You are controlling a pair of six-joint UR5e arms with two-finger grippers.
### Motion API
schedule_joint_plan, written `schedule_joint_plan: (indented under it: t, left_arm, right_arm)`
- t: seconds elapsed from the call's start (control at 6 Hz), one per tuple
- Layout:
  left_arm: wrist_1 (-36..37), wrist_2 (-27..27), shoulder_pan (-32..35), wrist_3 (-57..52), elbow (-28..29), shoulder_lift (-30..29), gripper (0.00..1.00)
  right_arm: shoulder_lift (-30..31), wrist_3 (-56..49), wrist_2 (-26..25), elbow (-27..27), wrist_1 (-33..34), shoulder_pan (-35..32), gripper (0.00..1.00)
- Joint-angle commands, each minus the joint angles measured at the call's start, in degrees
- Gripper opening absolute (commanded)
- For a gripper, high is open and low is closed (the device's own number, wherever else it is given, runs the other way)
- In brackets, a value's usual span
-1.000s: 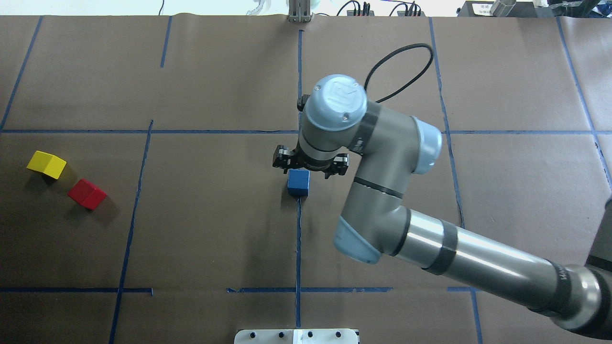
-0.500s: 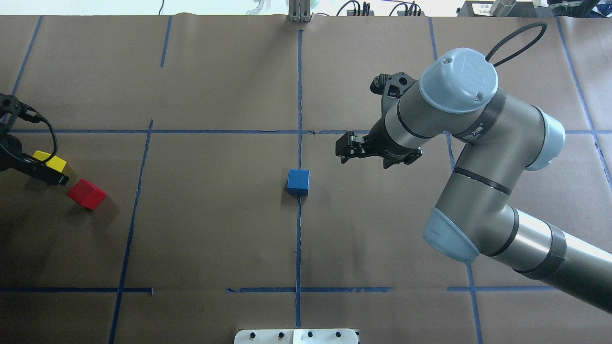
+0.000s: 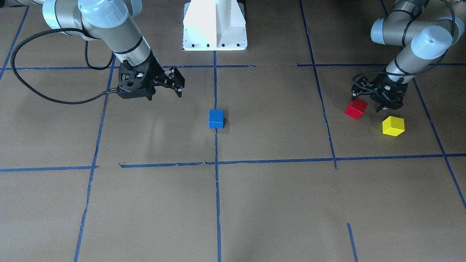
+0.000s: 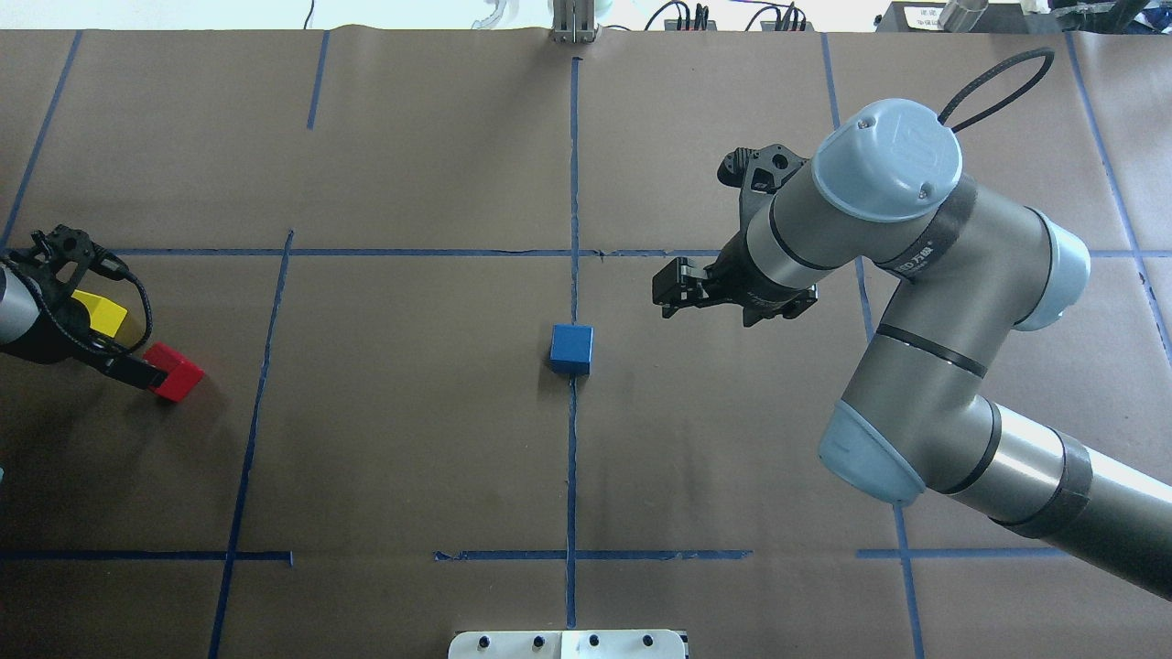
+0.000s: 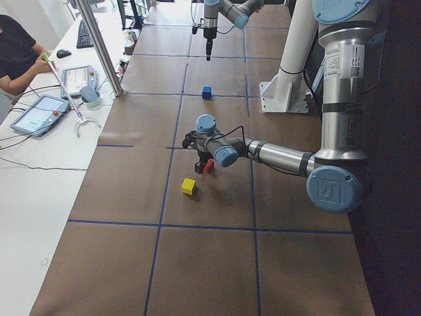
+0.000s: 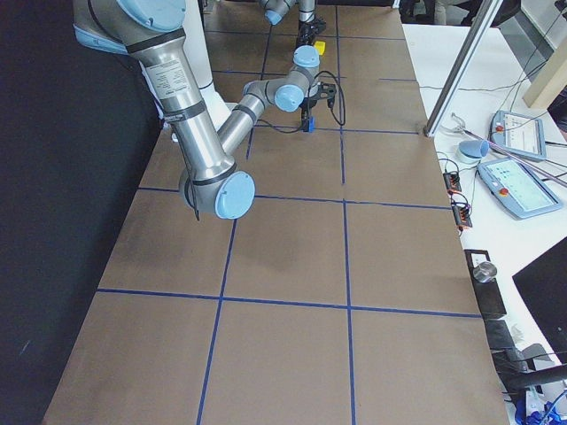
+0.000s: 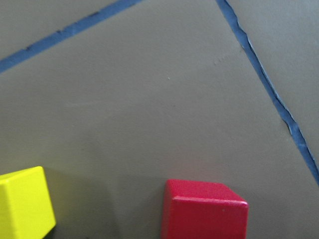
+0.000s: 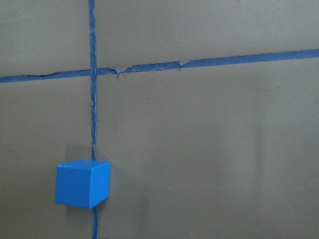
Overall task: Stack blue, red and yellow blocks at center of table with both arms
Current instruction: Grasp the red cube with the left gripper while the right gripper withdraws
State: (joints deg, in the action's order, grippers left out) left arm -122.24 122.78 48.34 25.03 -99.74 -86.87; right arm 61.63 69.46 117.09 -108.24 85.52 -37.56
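Blue block point(image 4: 571, 349) on tape line point(image 4: 570, 476), red block point(image 4: 179, 377) well apart

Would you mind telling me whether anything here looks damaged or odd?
Only minor wear: the blue tape is torn and ragged near the line crossing. The blue block, red block and yellow block look intact.

1 block point(image 4: 571, 349) lies central; a pair point(image 4: 183, 379) lies far left.

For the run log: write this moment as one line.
blue block: centre, alone | right pincer: open, clear of it | left pincer: open over red block | yellow block: untouched
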Motion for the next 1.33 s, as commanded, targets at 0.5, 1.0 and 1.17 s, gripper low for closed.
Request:
schedule_joint_plan:
  t: [0.5, 1.0, 1.17]
  left_arm:
    - [-1.2, -3.8, -3.3, 1.8, -0.4, -1.3, 0.32]
    - [0.4, -4.6, -3.3, 13.7, -0.9, -13.7, 0.02]
    - [5.6, -6.1, -6.4, 18.5, -0.9, -20.3, 0.02]
  right_arm:
    - [0.1, 0.1, -0.5, 0.0, -0.1, 0.6, 1.00]
    - [0.7, 0.0, -0.3, -0.5, -0.2, -0.2, 1.00]
    - [4.2, 0.0, 0.3, -3.1, -0.2, -2.2, 1.00]
